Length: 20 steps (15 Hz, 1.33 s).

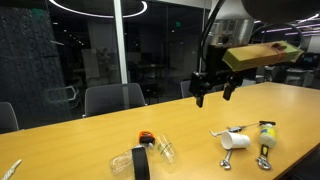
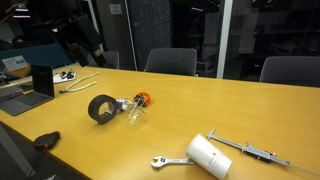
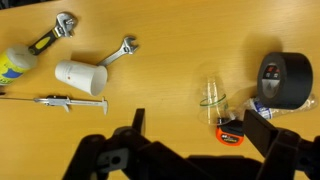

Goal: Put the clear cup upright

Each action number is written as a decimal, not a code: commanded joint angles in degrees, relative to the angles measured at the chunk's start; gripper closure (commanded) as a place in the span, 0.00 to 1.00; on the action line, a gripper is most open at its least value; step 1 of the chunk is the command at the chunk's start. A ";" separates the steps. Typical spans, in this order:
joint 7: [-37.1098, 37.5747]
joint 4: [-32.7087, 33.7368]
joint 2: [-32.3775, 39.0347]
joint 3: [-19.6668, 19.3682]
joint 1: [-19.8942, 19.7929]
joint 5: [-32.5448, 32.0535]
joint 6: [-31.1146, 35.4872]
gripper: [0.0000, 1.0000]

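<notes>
The clear cup [image 3: 212, 90] lies on its side on the wooden table, between the black tape roll [image 3: 283, 78] and the white cup [image 3: 80, 76]. It also shows in an exterior view [image 1: 166, 150]. An orange tape measure [image 3: 232, 132] lies right beside its rim. My gripper [image 3: 200, 135] is open and empty, and hangs well above the table [image 1: 212, 88], apart from the cup. The cup lies between my two fingers in the wrist view, far below them.
A bigger clear container [image 1: 122, 161] lies against the tape roll [image 1: 140, 160]. The white cup [image 1: 236, 142] lies on its side near two wrenches [image 3: 122, 50], a caliper [image 3: 50, 100] and a yellow-labelled bottle [image 1: 267, 131]. A laptop [image 2: 25, 92] stands at the table's end.
</notes>
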 commanded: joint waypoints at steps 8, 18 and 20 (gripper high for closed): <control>27.50 2.10 19.03 6.43 -8.24 -5.33 16.47 0.00; 16.35 8.81 46.49 -4.52 -3.45 -9.18 32.70 0.00; 11.81 11.81 50.49 -6.77 -1.50 -7.08 33.53 0.00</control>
